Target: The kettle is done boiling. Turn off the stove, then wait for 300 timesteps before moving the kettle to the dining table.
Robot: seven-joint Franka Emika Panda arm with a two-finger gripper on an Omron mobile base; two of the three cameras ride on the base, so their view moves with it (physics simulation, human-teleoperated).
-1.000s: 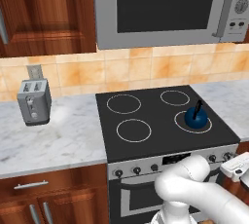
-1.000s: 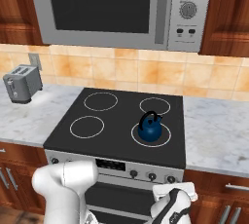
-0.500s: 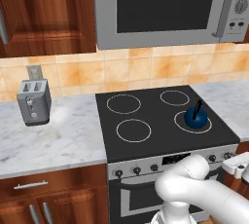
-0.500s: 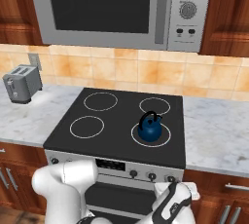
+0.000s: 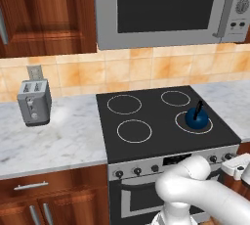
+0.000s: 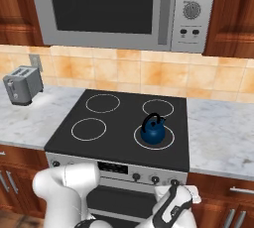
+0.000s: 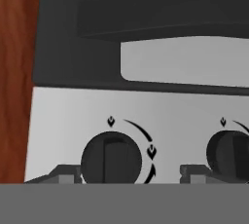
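The stove is shown set into the marble bench, with the kettle seated on the front right burner. The hand is held at the knob row; its fingers flank a knob, apparently released. A knob left partly turned may keep the burner lit.

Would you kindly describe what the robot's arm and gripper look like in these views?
The arm is glossy white with thick rounded links and a bulbous elbow. Near the hand it has dark joint sections. The gripper ends in two small grey finger tips. No cables are visible.
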